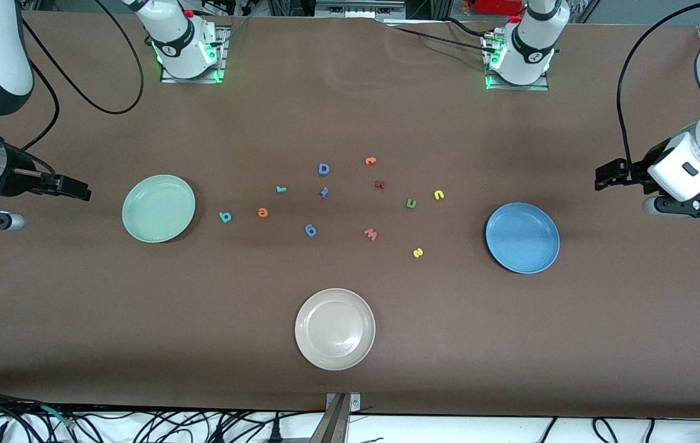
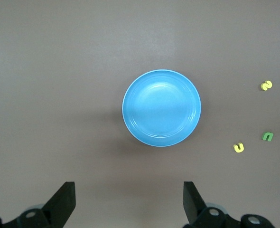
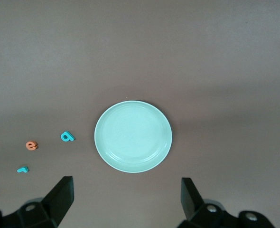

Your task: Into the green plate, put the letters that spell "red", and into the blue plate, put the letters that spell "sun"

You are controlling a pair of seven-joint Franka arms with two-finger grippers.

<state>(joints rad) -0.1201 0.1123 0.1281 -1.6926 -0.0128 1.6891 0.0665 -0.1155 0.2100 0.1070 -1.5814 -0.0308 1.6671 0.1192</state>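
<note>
I read this as zero progress: nothing is sorted, all six moves are left.

Green plate (image 1: 158, 208) sits toward the right arm's end of the counter (image 1: 350, 111) and holds nothing. Blue plate (image 1: 522, 237) sits toward the left arm's end, also holding nothing. Cream-white plate (image 1: 335, 328) is nearest the front camera, between them, and no part of the job.

The "red" set lies loose on the counter: teal "d" (image 1: 225, 216) just beside the green plate, orange "e" (image 1: 263, 212) next to it, teal "r" (image 1: 281, 189) a bit farther from the camera. The "sun" set: yellow "u" (image 1: 439, 195) and olive "n" (image 1: 410, 203) close together, yellow "s" (image 1: 418, 252) nearer the camera, all on the blue plate's side of the cluster.

Distractors mixed in: blue capital "D" (image 1: 324, 168), pink "w" (image 1: 371, 234), dark red letter (image 1: 379, 184), plus a second orange letter (image 1: 370, 161) and two small blue ones I can't read.

Right gripper (image 3: 126, 190) hangs out past the green plate at its own end, jaws spread wide, holding nothing. Left gripper (image 2: 129, 194) likewise past the blue plate, jaws apart, carrying nothing. Each wrist view looks straight down on its own plate
</note>
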